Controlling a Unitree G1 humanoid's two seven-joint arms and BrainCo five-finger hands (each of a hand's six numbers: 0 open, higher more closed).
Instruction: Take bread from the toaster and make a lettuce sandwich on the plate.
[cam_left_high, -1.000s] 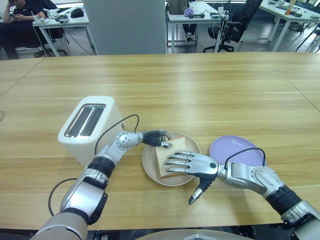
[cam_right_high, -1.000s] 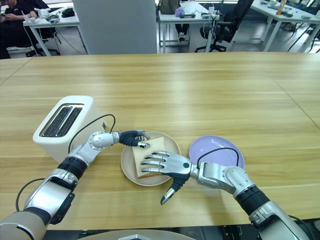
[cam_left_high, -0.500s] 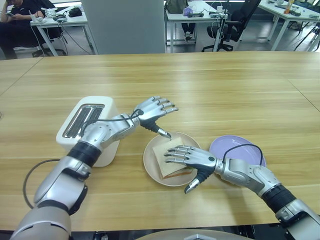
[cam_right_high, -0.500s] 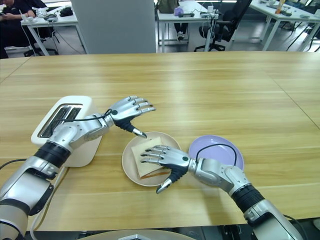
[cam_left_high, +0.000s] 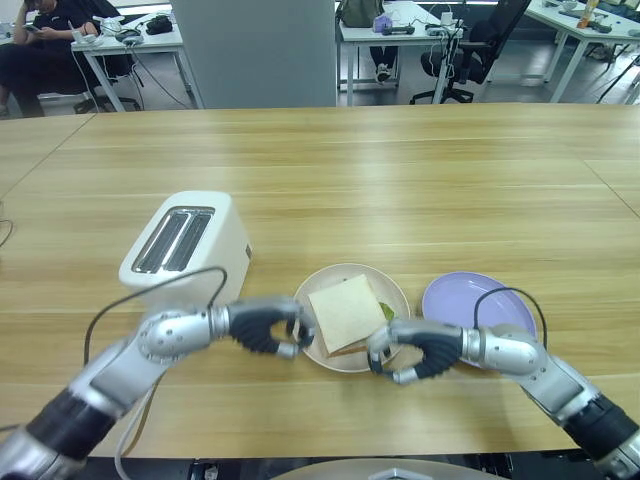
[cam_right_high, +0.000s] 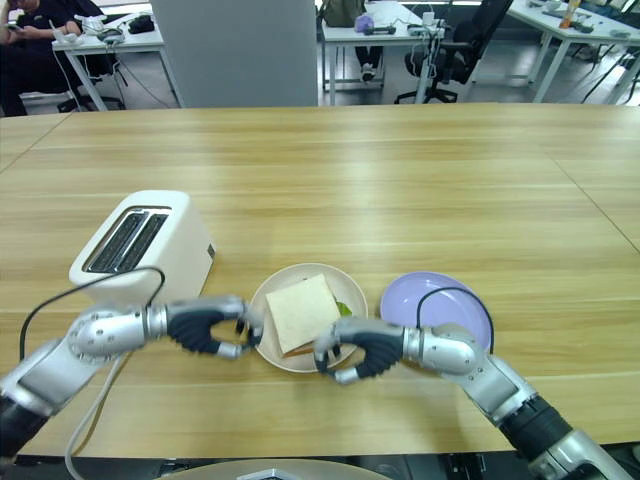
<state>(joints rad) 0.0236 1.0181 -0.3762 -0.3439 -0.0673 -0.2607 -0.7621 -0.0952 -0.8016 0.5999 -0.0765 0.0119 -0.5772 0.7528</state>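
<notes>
Withdrawn from the sandwich (cam_left_high: 343, 312), left robot hand (cam_left_high: 262, 327) and right robot hand (cam_left_high: 415, 350) clench empty.

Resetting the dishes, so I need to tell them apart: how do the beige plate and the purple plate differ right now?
The beige plate carries the sandwich, with a bit of green lettuce at its edge; the purple plate carries no food. The beige plate lies nearer the toaster, the purple plate to its right. Both are round and lie flat on the wooden table.
</notes>
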